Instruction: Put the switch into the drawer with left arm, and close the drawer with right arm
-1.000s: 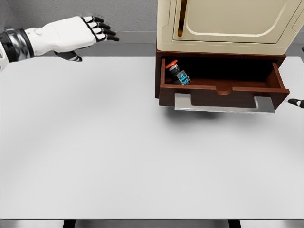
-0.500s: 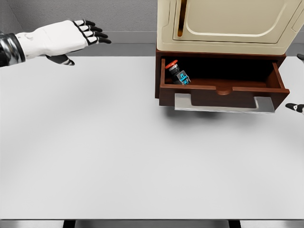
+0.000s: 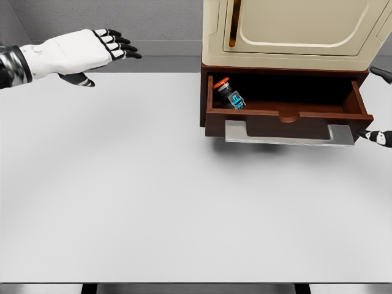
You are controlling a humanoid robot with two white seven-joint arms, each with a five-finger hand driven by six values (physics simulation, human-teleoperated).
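The switch (image 3: 229,94), black with a red cap and a blue label, lies tilted in the left end of the open brown drawer (image 3: 288,116). My left hand (image 3: 92,52) hovers at the upper left, far from the drawer, fingers spread and holding nothing. Only fingertips of my right hand (image 3: 376,136) show at the right edge, just beside the drawer's front right corner; another dark fingertip sits higher at the edge.
A cream cabinet (image 3: 294,30) with a closed door stands on top of the drawer unit. A grey metal handle plate (image 3: 288,133) hangs under the drawer front. The white table (image 3: 153,202) spreads across the view.
The left hand drew back to the left and slightly down. The right fingertips moved in from the right edge toward the drawer's front corner. Switch and drawer stayed put.
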